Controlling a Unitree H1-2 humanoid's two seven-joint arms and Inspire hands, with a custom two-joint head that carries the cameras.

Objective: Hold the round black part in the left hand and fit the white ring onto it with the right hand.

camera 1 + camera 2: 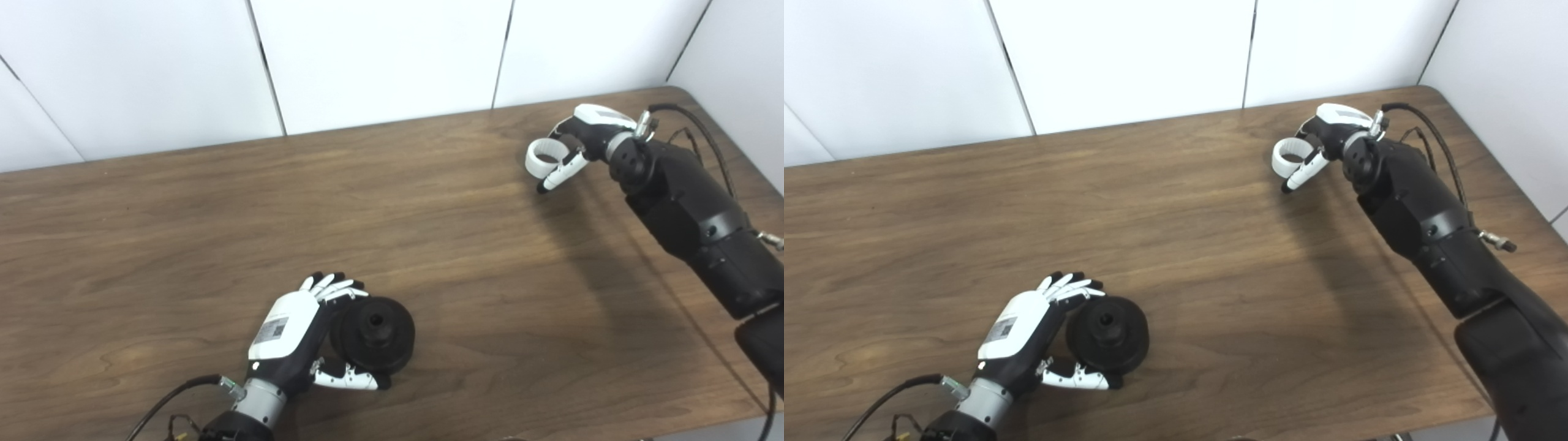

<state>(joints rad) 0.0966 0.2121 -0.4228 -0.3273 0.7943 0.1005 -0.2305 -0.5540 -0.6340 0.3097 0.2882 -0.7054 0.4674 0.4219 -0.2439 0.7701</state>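
While the round black part (374,334) sits near the front edge of the tabletop (184,245), the left hand (294,334) cups it, fingers curled against its far side and thumb along its near side. Well apart, near the far right corner, the right hand (576,147) pinches the white ring (542,156), still down on the wood.
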